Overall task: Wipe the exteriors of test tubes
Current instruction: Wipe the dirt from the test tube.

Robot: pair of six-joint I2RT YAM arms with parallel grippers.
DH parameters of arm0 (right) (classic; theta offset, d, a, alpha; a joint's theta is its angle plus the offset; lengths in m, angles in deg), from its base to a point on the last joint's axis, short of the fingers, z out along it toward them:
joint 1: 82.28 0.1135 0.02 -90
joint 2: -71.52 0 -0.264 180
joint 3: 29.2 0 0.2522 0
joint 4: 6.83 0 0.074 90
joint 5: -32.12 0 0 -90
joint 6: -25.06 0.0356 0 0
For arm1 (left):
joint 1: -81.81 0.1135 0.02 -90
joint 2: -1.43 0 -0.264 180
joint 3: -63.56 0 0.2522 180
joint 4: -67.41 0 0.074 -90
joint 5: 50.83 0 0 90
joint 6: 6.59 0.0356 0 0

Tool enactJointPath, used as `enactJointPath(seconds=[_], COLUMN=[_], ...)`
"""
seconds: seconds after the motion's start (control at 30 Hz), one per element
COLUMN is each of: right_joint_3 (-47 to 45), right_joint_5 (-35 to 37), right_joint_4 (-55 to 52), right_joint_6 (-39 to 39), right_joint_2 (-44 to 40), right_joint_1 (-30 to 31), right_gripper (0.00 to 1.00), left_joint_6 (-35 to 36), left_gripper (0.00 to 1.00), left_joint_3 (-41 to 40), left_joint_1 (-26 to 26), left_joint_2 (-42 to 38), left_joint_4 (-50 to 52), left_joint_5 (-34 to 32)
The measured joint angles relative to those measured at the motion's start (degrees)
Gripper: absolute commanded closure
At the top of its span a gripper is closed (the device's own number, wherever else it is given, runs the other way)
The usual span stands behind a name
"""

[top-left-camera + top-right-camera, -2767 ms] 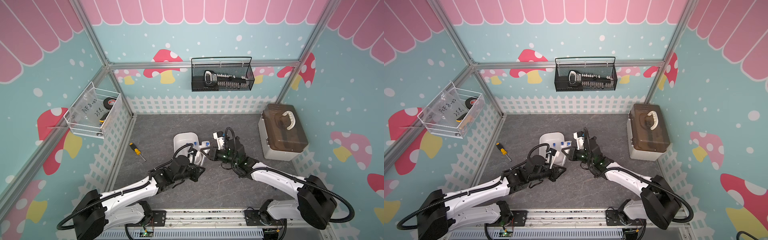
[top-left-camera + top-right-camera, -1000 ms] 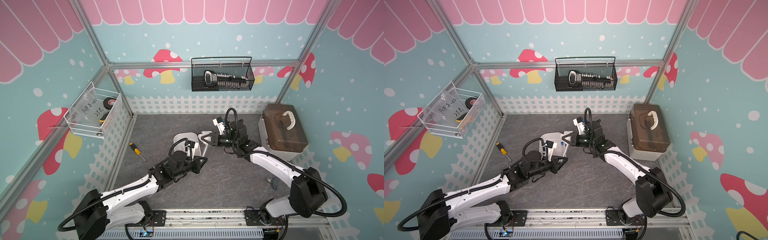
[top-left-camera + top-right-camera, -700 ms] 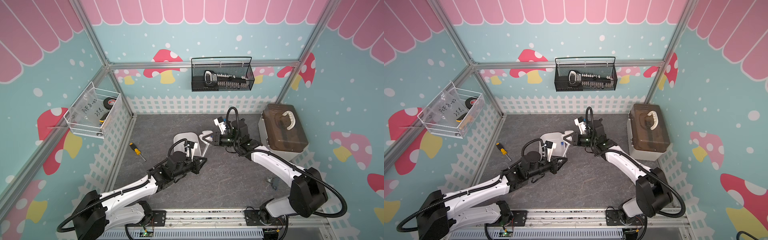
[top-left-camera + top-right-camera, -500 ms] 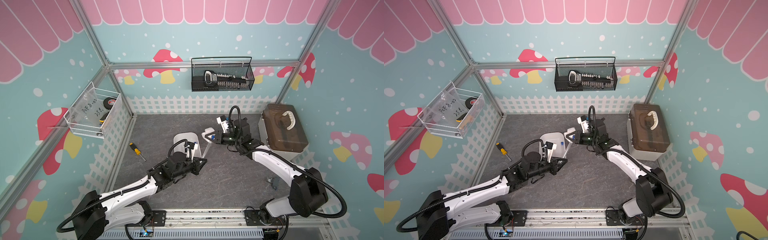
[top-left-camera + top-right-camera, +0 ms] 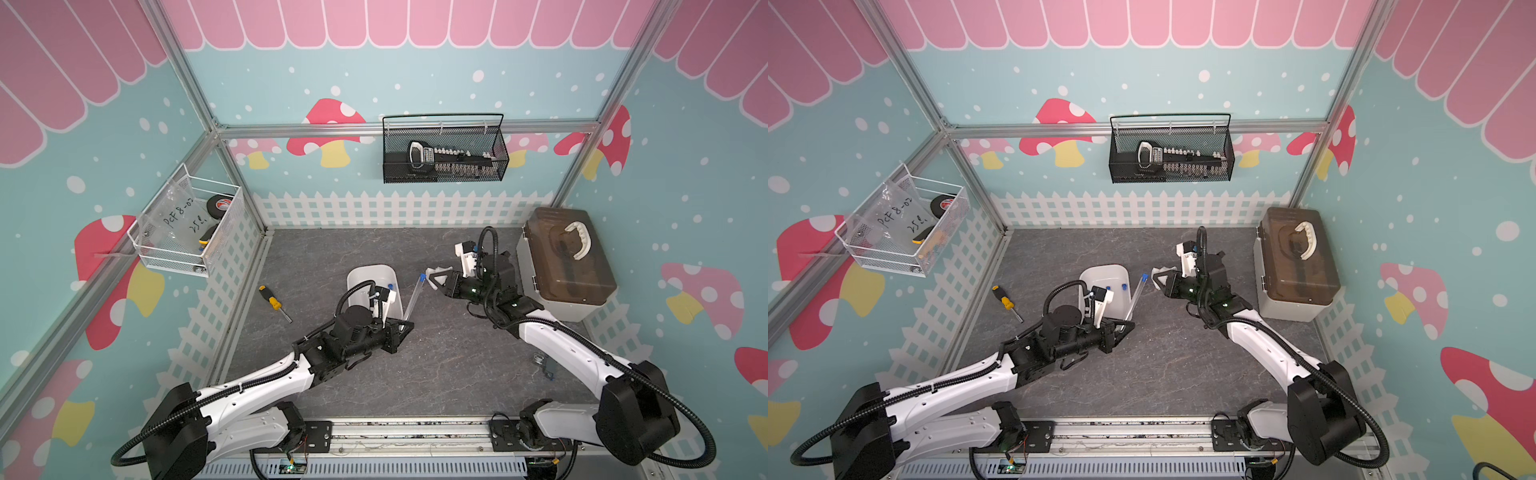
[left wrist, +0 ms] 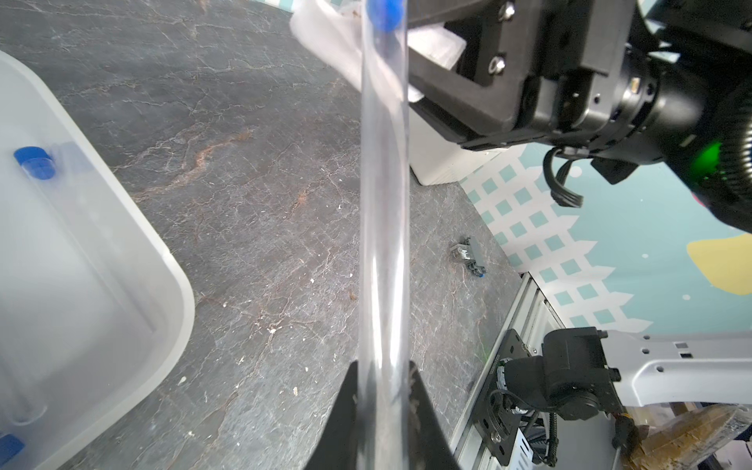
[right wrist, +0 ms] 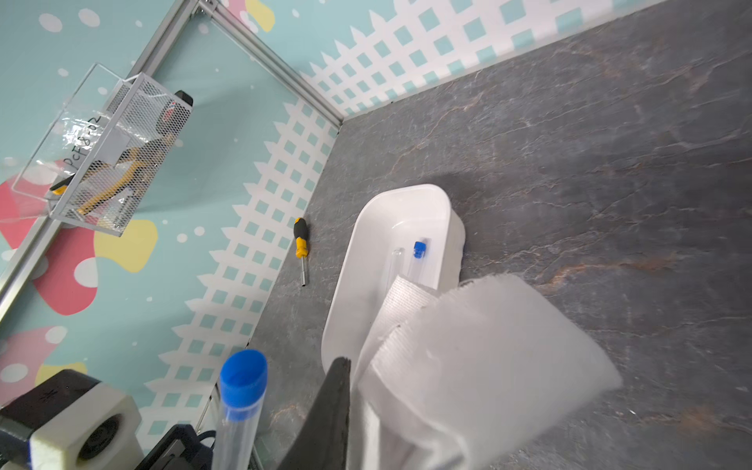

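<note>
My left gripper (image 5: 402,329) (image 5: 1123,328) (image 6: 382,366) is shut on the bottom end of a clear test tube (image 5: 413,299) (image 5: 1133,300) (image 6: 382,203). The tube slants up and away, its blue cap (image 7: 243,378) at the far tip. My right gripper (image 5: 441,283) (image 5: 1163,285), part open, holds a folded white wipe (image 5: 436,275) (image 7: 468,346) (image 6: 325,36), just right of the cap and a little apart from it. More test tubes (image 7: 417,260) (image 6: 36,162) lie in the white tray (image 5: 370,272) (image 5: 1100,272) behind my left wrist.
A yellow-and-black screwdriver (image 5: 274,302) lies left of the tray. A brown-lidded box (image 5: 565,266) stands at the right wall. A small grey part (image 5: 544,365) lies near my right forearm. A black mesh basket (image 5: 444,156) and a white wire basket (image 5: 187,228) hang on the walls.
My right gripper has slid the wipe up along the tube, off its capped end, and drawn back to the right. The left gripper has held the tube nearly still.
</note>
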Motion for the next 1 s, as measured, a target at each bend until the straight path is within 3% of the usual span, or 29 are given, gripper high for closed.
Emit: enactJointPath(seconds=[0.17,0.5,0.8,1.0], right_joint_3=[0.00,-1.62,-1.11,-0.90], right_joint_5=[0.87,-4.87,-7.87,-7.21], right_joint_4=[-1.42,-1.51,2.71,3.30], right_joint_6=[-0.87,-0.92,-0.87,-0.87], right_joint_2=[-2.82,-7.72,-4.52,-3.43], right_joint_1=[0.00,2.56,9.42,10.58], right_gripper=[0.80,0.80,0.80,0.80], left_joint_6=[0.00,0.04,0.02,0.04], left_gripper=[0.93,0.93,0.93,0.93], left_joint_3=[-0.39,-0.39,-0.37,-0.37], left_joint_1=[0.07,1.18,1.20,1.20], left_joint_2=[-0.68,-1.01,0.74,0.87], left_joint_4=[0.52,0.68,0.66,0.66], left_joint_5=[-0.02,0.15,0.70,0.87])
